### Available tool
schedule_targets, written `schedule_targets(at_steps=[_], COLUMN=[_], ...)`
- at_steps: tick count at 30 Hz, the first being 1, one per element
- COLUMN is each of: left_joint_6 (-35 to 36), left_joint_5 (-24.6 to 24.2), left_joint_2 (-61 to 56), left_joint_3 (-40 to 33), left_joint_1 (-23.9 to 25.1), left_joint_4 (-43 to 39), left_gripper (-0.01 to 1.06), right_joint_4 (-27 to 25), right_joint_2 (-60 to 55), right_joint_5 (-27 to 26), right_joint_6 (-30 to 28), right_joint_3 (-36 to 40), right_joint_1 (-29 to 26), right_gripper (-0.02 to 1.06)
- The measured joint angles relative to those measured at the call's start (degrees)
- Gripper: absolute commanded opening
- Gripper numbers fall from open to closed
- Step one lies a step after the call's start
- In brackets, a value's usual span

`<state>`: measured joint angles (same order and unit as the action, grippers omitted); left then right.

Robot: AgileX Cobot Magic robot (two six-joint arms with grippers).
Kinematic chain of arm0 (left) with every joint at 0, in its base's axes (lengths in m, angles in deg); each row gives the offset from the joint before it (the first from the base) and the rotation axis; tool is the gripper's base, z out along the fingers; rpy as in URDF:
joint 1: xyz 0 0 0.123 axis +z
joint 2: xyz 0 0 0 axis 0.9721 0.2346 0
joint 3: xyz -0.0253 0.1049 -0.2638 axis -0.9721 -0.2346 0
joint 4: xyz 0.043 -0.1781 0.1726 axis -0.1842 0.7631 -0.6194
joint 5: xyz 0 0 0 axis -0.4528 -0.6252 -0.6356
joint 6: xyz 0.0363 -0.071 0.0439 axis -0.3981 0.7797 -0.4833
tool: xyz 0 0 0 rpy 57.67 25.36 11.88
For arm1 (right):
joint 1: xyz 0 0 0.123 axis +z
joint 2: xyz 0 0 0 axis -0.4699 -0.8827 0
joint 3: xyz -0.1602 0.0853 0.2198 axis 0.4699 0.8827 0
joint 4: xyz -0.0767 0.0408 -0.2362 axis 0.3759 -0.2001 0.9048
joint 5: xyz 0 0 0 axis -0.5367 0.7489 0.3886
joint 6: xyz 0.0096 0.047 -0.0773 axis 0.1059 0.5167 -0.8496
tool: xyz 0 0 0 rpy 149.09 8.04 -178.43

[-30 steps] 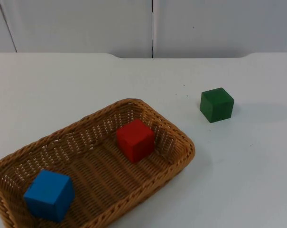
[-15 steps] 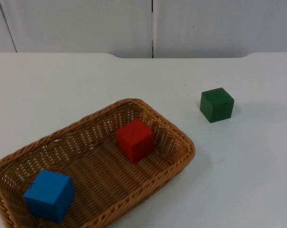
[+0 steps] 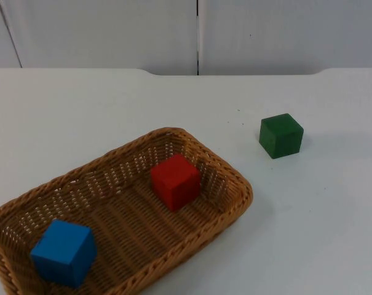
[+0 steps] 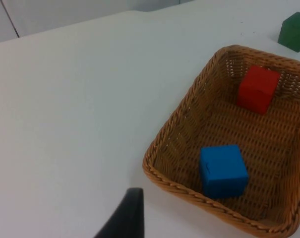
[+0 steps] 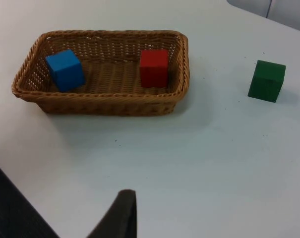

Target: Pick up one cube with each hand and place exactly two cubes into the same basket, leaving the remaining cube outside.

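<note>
A wicker basket [image 3: 235,178] lies at the table's front left. Inside it a red cube [image 3: 175,180] rests near the far right end, and a blue cube [image 3: 64,252] sits at the near left end. A green cube [image 3: 281,135] stands on the bare table to the right of the basket, well apart from it. My left gripper [image 4: 124,220] waits above bare table beside the basket [image 4: 162,148], holding nothing that I can see. My right gripper [image 5: 119,215] also hangs back over bare table, at a distance from the basket [image 5: 105,101] and the green cube [image 5: 267,80].
The white table top [image 3: 112,104] runs back to the grey partition wall [image 3: 198,34]. Open table surface lies around the green cube and behind the basket.
</note>
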<state>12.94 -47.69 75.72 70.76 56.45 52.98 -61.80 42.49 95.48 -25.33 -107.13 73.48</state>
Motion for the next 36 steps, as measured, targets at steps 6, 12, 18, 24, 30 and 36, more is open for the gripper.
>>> schedule_targets(at_steps=[6,12,18,24,30,36], left_joint_6=[0.0,0.0,0.0,0.0,0.0,0.0], left_joint_5=[0.0,0.0,0.0,0.0,0.0,0.0], left_joint_2=[0.0,0.0,0.0,0.0,0.0,0.0], left_joint_3=[0.0,0.0,0.0,0.0,0.0,0.0], left_joint_1=[0.0,0.0,0.0,0.0,0.0,2.93], left_joint_4=[0.0,0.0,0.0,0.0,0.0,0.0], left_gripper=[1.05,1.05,1.05,1.05,1.05,1.05], right_joint_4=[0.0,0.0,0.0,0.0,0.0,0.0], right_joint_2=[0.0,0.0,0.0,0.0,0.0,0.0], right_joint_5=[0.0,0.0,0.0,0.0,0.0,0.0], right_joint_6=[0.0,0.0,0.0,0.0,0.0,0.0], right_joint_3=[0.0,0.0,0.0,0.0,0.0,0.0], right_joint_1=[0.0,0.0,0.0,0.0,0.0,0.0], right_gripper=[1.05,1.05,1.05,1.05,1.05,1.05])
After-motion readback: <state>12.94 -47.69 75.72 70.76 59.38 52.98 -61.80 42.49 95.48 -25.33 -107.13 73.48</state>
